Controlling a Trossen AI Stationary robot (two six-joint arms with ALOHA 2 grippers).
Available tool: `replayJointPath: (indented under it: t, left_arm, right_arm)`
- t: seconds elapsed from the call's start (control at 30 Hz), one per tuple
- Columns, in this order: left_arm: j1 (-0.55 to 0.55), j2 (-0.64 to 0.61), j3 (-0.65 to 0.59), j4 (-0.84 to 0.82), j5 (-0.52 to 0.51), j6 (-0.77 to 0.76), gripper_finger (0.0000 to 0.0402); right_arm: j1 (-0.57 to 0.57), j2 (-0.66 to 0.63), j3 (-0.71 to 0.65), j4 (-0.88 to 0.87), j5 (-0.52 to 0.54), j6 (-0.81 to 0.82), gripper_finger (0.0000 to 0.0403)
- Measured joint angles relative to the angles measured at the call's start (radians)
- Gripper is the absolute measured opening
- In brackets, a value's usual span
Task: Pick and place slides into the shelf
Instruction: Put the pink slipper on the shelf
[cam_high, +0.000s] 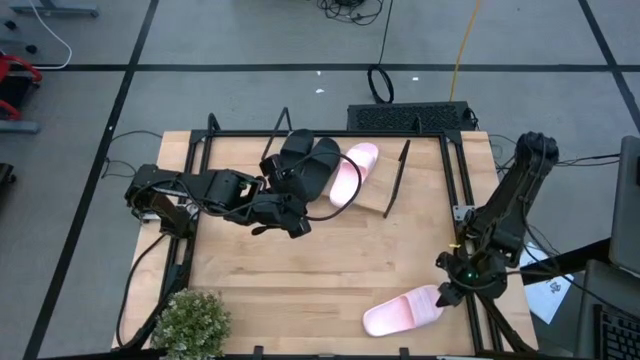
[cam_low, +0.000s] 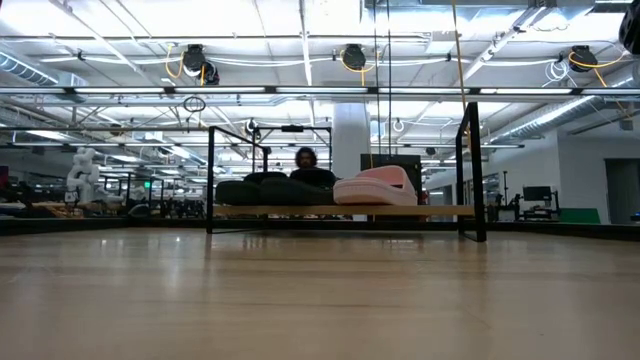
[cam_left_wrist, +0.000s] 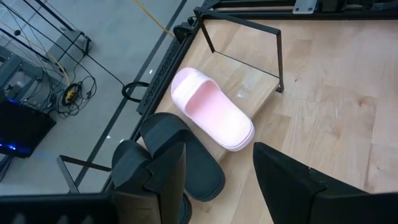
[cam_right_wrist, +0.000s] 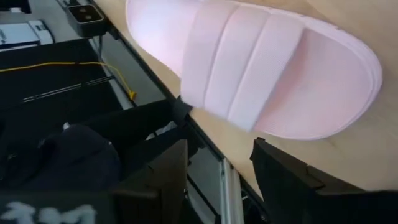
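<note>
Table (cam_high: 300, 270) carries the shelf (cam_high: 375, 200) at twelve o'clock; three slides already lie on it, the black pair (cam_high: 305, 165) at its nine o'clock end and one pink slide (cam_high: 352, 172) just beside them, not touching, while the shelf's three o'clock part stands bare; so I judge the job three parts done, one left. Last pink slide (cam_high: 403, 311) lies on the table at five o'clock, close to the edge. My right gripper (cam_high: 455, 288) hangs by that slide's three o'clock end, fingers spread with nothing between them; the slide's strap (cam_right_wrist: 249, 68) lies just ahead of them, untouched. My left gripper (cam_high: 290, 222) hovers near the black pair, fingers parted and holding nothing. A plant (cam_high: 190, 322) sits at seven o'clock.
</note>
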Motion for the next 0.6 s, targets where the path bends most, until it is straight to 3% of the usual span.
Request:
replayJointPath:
  t: [0.5, 0.6]
  left_arm:
    - [0.000, 0.000, 0.000, 0.000, 0.001, 0.001, 0.0189]
    - [0.000, 0.000, 0.000, 0.000, 0.001, 0.003, 0.0189]
  right_arm:
    - [0.000, 0.126, 0.000, 0.048, 0.006, -0.011, 0.0174]
    - [0.000, 0.136, 0.000, 0.132, 0.091, 0.005, 0.0174]
